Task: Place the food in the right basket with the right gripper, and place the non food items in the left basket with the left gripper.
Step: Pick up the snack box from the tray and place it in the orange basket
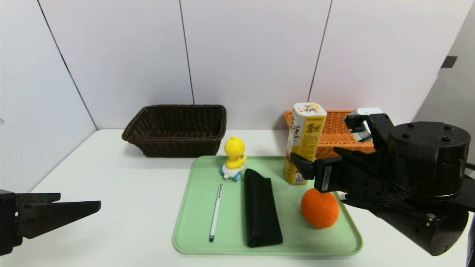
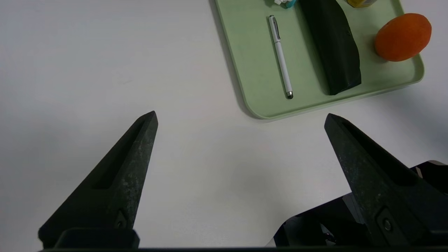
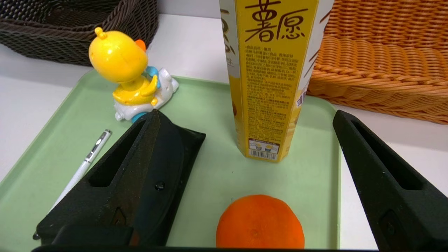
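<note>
Your right gripper (image 3: 245, 119) hangs spread wide above the round orange fruit (image 3: 259, 224).
The tall yellow-and-white snack carton (image 3: 269, 80) stands just beyond; your left gripper (image 2: 241, 119) waits spread apart over the white desk (image 2: 105, 70).

Orange basket (image 1: 334, 129): near side hidden behind the carton (image 1: 304, 142) and the right gripper (image 1: 319, 163) in the head view; contents not visible.
Carton: top cut off in the right wrist view, only a bottom corner showing in the left wrist view; small print too fine to read.
Orange (image 1: 320, 208): upper right edge covered by the right arm.
Duck (image 2: 285, 2): only its wheels show in the left wrist view.
Left gripper (image 1: 74, 209): body cut off at the head view's edge.
Pouch (image 3: 182, 154): largely hidden behind a right finger (image 3: 122, 182).
</note>
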You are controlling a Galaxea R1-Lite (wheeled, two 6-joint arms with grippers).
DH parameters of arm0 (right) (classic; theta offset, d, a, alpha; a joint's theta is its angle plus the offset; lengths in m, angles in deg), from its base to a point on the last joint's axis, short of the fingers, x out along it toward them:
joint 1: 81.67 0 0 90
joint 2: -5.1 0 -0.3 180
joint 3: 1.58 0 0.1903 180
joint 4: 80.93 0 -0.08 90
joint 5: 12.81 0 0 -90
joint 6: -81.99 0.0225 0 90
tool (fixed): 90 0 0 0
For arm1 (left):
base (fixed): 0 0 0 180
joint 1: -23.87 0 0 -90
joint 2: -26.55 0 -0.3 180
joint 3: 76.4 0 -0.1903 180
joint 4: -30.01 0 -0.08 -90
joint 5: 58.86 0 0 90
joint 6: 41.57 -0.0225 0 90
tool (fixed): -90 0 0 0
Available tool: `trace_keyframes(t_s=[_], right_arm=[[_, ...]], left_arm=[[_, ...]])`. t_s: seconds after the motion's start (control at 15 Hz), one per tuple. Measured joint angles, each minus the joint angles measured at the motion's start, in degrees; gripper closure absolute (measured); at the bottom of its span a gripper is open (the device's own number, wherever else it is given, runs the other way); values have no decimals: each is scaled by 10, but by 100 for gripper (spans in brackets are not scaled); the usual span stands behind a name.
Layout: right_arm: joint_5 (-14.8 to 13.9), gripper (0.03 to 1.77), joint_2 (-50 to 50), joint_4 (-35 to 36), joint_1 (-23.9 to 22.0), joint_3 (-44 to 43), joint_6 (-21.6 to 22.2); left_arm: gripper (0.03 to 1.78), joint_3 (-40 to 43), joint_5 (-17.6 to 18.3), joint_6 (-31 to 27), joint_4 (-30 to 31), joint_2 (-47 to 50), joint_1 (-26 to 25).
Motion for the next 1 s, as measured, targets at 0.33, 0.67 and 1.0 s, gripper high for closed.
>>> trace_keyframes(t_s=[0.33,0.67,1.0], right_arm=[[-22,9,-22,9,-8,-18,2],[-22,9,-57,47,-19,-46,3],[-22,9,-89,57,-38,-60,14]], left_arm=[[12,-1,0,1,-1,5,1],[12,0,0,0,-1,8,13],[12,1,1,1,0,10,14]])
